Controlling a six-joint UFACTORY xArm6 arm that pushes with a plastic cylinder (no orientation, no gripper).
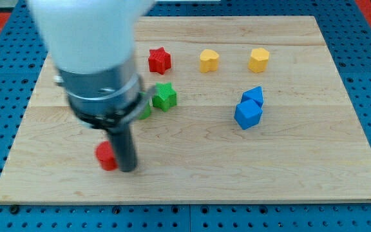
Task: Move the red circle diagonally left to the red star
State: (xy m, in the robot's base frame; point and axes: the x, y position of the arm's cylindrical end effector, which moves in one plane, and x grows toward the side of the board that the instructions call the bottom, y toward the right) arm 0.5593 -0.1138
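The red circle [105, 155] lies on the wooden board [192, 109] at the lower left, partly hidden behind my rod. My tip [127, 169] is moving low over the board beside the circle's right side. The red star [160, 60] sits near the view's top, up and to the right of the circle, well apart from it.
A green star [165, 96] sits below the red star, and another green block [145, 109] peeks out beside the arm. A yellow heart [209, 60] and a yellow block [259, 59] lie at the top. Two blue blocks [248, 113] touch at the right.
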